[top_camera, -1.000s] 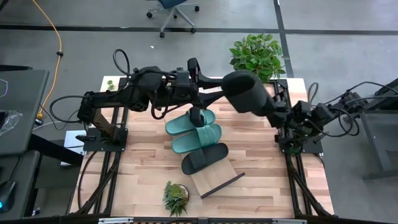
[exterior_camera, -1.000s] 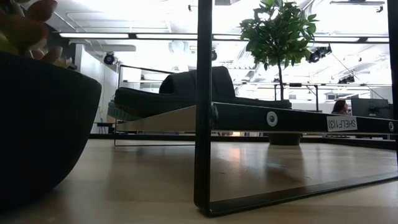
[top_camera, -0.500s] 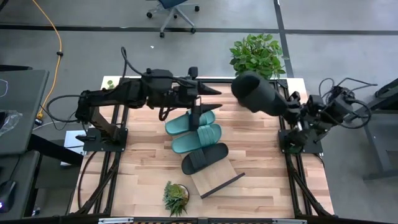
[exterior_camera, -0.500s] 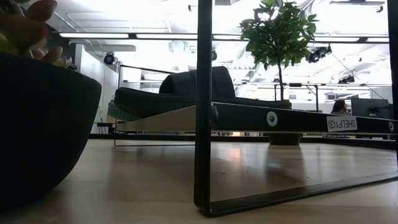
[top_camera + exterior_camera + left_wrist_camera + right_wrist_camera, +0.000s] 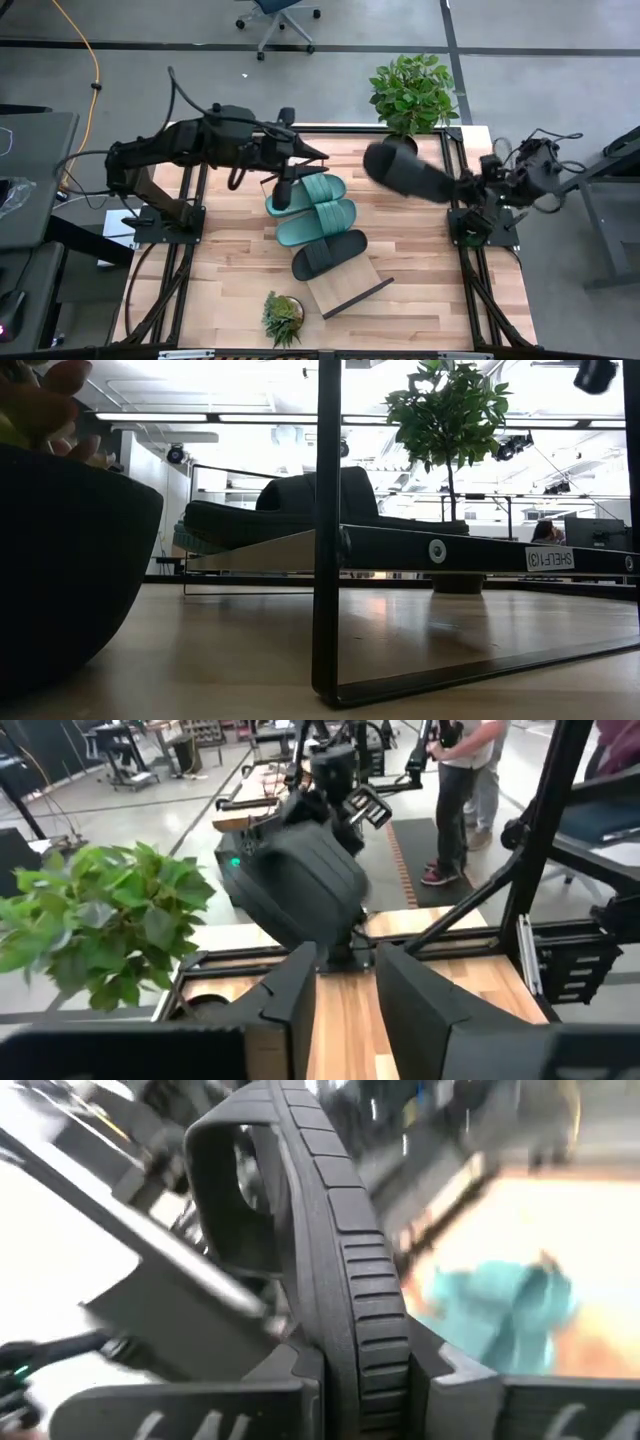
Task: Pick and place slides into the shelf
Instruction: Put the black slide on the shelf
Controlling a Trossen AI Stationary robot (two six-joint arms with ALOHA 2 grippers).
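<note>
right gripper (image 5: 355,1370) clamped on the black slide (image 5: 405,172), held aloft beside the table's right edge. left gripper (image 5: 283,190) empty, above the teal slides (image 5: 312,208). lower it flat onto the shelf's (image 5: 345,288) bare end, beside the black mate (image 5: 328,253).

The high view looks straight down from well above the tabletop (image 5: 400,240), taking in both arms, while the low view sits at board level just beside a dark pot (image 5: 70,560) and faces across to the shelf (image 5: 400,548). The left wrist view looks forward between its own jaws at the black slide (image 5: 300,890), far beyond them. The right wrist view sees that same slide very close, clamped between its own jaws.
</note>
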